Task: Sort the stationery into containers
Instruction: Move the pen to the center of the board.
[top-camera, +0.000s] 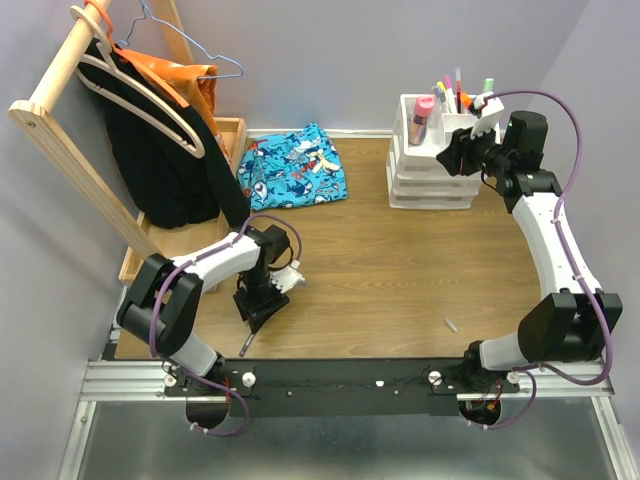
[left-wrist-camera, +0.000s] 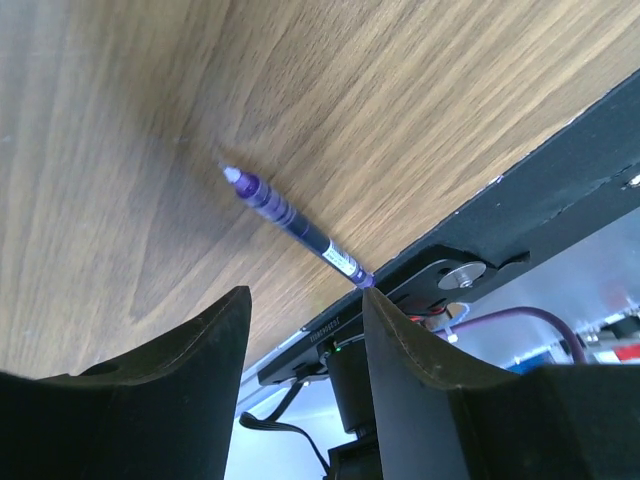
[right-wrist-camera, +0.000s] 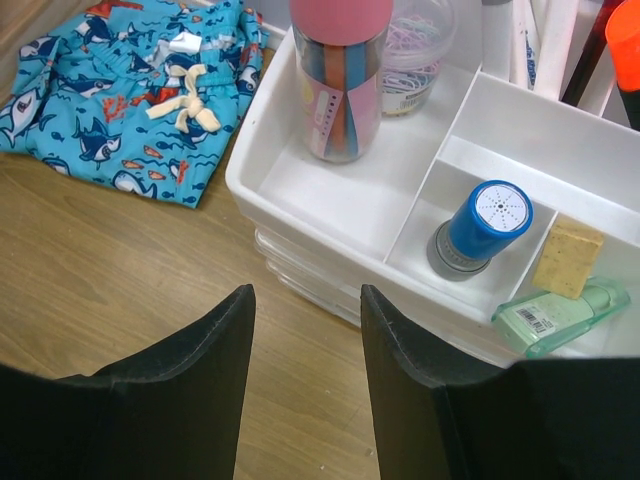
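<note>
purple and slim, a pen (left-wrist-camera: 295, 228) lies flat on the wooden table (left-wrist-camera: 400, 100), well apart from the white organiser (top-camera: 430, 185), at the table edge opposite it, where a black rail (left-wrist-camera: 560, 170) runs. the pen's pale tip points away from the rail and its other end reaches the table edge. the left gripper (left-wrist-camera: 305, 310) hangs over this spot with its jaws apart and nothing between them. it grips nothing. its two dark fingers (left-wrist-camera: 200, 360) frame bare wood, and the pen lies just beyond the fingertips, not in the gap. whether the fingers touch the table cannot be told.

the right gripper (right-wrist-camera: 305, 300) is at the organiser itself, hovering beside one corner of its top, jaws likewise spread and empty, touching nothing. in the organiser's large open compartment stand a pink-capped tube (right-wrist-camera: 340, 90) and, behind it, a small clear jar (right-wrist-camera: 415, 55) of paper clips. the compartment next to that holds a blue round stamp (right-wrist-camera: 480, 225) standing upright, a tan eraser cube (right-wrist-camera: 568, 258) just beside it, and a pale green bottle (right-wrist-camera: 560, 310) lying on its side near the rim. pens and markers (top-camera: 455, 95) stand upright in the organiser's rear compartments. a blue patterned cloth (right-wrist-camera: 120, 90) lies on the table near the organiser, on the side of the tube's compartment.
</note>
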